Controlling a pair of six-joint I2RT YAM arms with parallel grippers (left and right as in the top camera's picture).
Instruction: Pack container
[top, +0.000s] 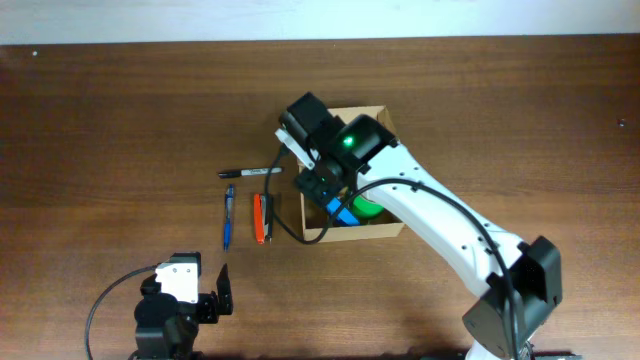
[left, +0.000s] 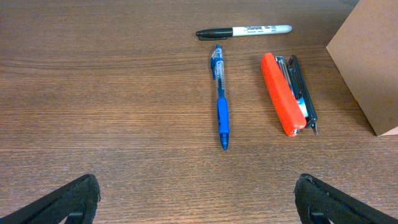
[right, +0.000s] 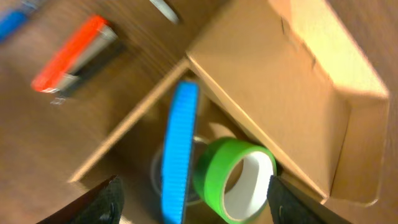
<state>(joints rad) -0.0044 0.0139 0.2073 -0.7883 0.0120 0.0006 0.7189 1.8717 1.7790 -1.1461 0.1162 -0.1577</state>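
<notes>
The tan cardboard container (top: 390, 228) stands open at the table's middle, its flap lid (right: 292, 81) folded back. Inside it a flat blue plastic object (right: 177, 149) stands on edge beside a green tape roll (right: 233, 177); both also show in the overhead view (top: 345, 213) (top: 370, 208). My right gripper (right: 193, 202) is open, just above the container's opening, holding nothing. My left gripper (left: 199, 202) is open and empty near the table's front edge, just short of the loose items.
Left of the container lie a black marker (left: 242, 30), a blue pen (left: 220, 99) and an orange stapler (left: 283, 93). They also show in the overhead view: marker (top: 250, 172), pen (top: 228, 216), stapler (top: 261, 217).
</notes>
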